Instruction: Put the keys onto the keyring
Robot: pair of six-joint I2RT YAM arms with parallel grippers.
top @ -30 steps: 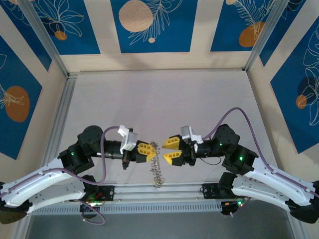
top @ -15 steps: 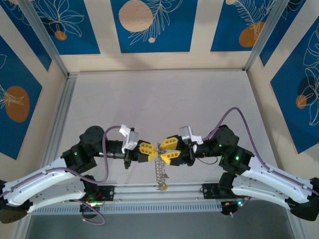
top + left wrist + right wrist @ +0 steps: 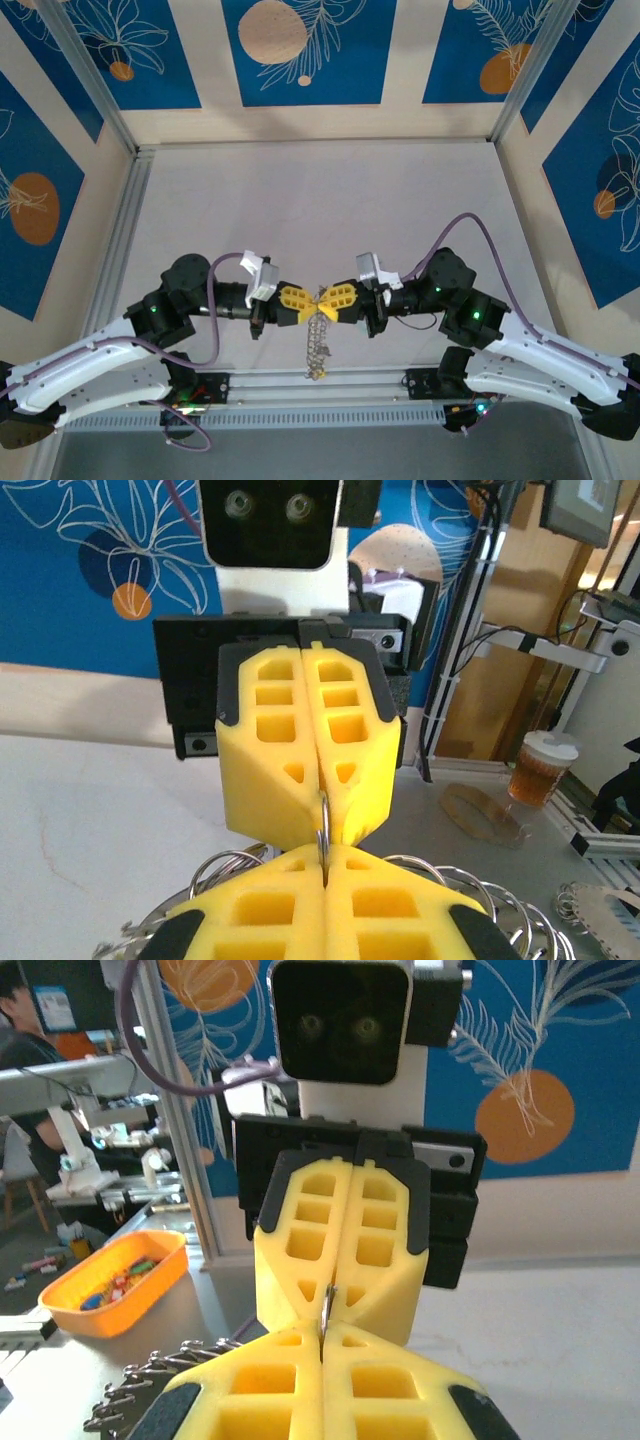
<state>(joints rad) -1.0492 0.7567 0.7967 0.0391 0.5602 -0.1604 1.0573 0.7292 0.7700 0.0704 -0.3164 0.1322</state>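
Top view: left gripper (image 3: pixel 311 303) and right gripper (image 3: pixel 331 300) meet tip to tip over the table (image 3: pixel 330 200), midway between the arm bases. Both sets of yellow fingers are pressed together. The keyring (image 3: pixel 320 318) is held at the meeting point. A metal string dangles from it toward the near rail, possibly the keys (image 3: pixel 318 358), too small to be sure.

Left wrist view: both pairs of fingers meet nose to nose. A thin grey ring edge is nipped in both seams. Wire loops (image 3: pixel 228 865) spread out underneath on both sides.

Right wrist view: same double pinch. Linked metal loops trail lower left. An orange tray (image 3: pixel 110 1285) of small coloured bits sits well apart, far left.
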